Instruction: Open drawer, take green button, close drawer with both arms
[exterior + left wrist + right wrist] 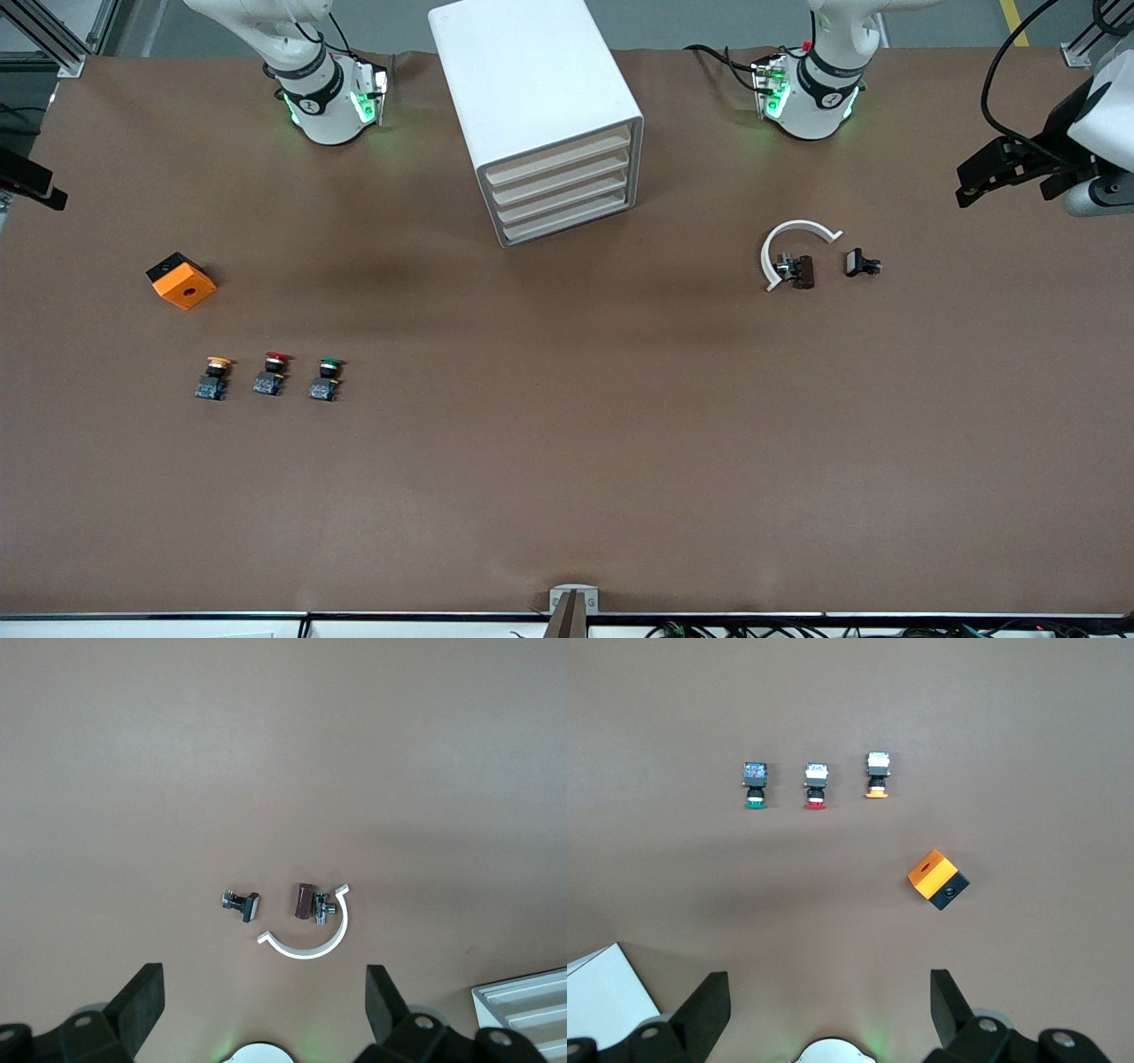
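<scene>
Brown paper covers the long work table (567, 461), where a white four-drawer cabinet (532, 80) stands between the two arm bases, all its cream fronts flush. The drawer (567, 200) named in the task, one of the lower ones, sits shut like the rest. The button (326, 379) with the green cap lies on the open table toward the right arm's end, much nearer the front camera than the cabinet. It closes a row of three: the red-capped button (271, 374) is beside it in the middle, and the orange-capped button (213, 378) lies at the outer end. An orange-and-black box (182, 280) rests farther from the camera than that row, near the table's edge.

Toward the left arm's end lie a white curved clip (791, 244), a small brown part (802, 271) touching its inner side, and a small black part (859, 263) just beside them.

The right gripper (828, 1005) hangs high over the table at its own end, fingers spread wide, holding nothing. The left gripper (264, 1001) hangs likewise over the clip parts, fingers spread and bare.
</scene>
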